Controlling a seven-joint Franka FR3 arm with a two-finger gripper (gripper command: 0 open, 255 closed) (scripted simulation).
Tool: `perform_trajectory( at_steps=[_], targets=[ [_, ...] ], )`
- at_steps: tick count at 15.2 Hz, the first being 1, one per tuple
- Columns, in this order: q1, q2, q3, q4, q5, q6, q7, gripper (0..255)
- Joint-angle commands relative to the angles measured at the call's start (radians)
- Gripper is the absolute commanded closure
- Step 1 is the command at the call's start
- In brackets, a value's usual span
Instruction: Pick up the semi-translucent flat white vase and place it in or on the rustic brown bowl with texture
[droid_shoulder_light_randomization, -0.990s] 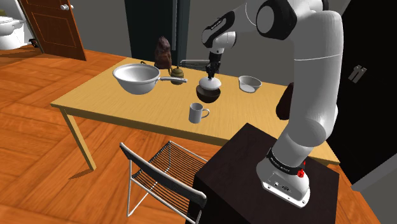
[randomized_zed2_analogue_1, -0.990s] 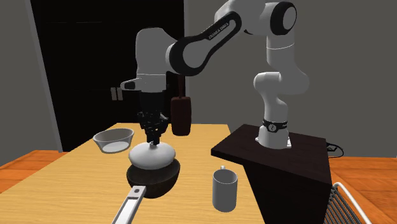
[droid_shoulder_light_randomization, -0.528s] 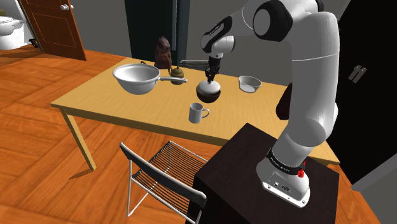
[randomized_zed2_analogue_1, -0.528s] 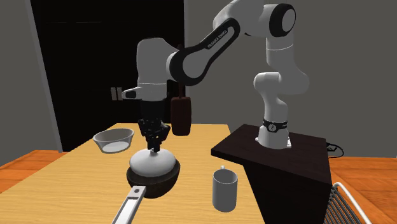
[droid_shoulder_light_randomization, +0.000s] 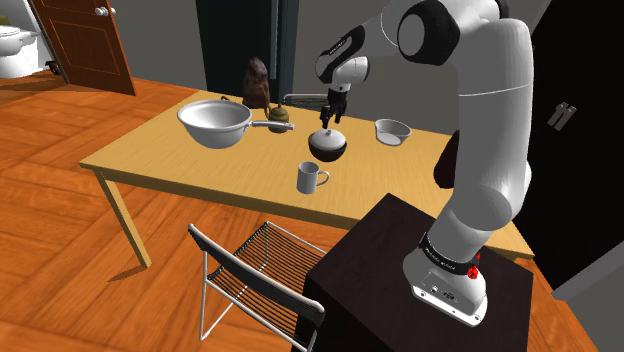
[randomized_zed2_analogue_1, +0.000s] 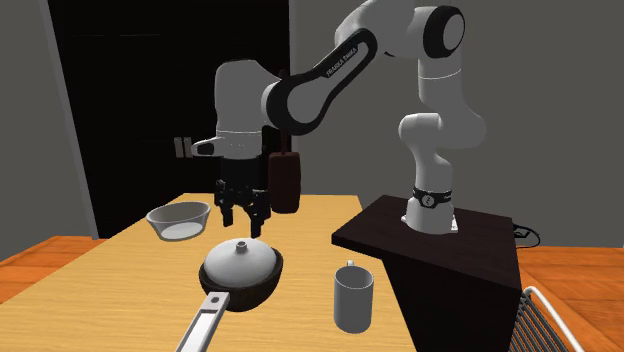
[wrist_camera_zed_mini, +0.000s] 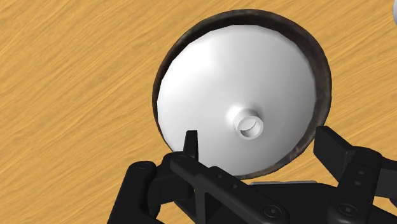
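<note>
The white vase (wrist_camera_zed_mini: 235, 108) covers nearly all of the brown bowl (wrist_camera_zed_mini: 321, 70), so only the bowl's dark, rough rim shows around it and its inside is hidden. In the second exterior view a pan's grey handle (randomized_zed2_analogue_1: 205, 322), cut off at the bottom edge, crosses the front of the bowl's base. In the shoulder view the vase is easy to tell from the bowl.

The vase sits in the bowl on the wooden table (droid_shoulder_light_randomization: 170, 160), beside a grey mug (randomized_zed2_analogue_1: 352, 298). It is a plain white, low, squat dome with a short neck and a small round mouth; it looks opaque.

The end effector (randomized_zed2_analogue_1: 243, 215) hangs just above the neck, its fingers spread apart and grasping nothing.
</note>
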Motion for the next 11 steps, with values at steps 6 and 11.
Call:
perform_trajectory(
  at_steps=[6,11],
  targets=[
    [0.017,-0.073,-0.023,0.028,-0.041,-0.095,0.025,0],
    [0.017,-0.073,-0.023,0.028,-0.041,-0.095,0.025,0]
  ],
)
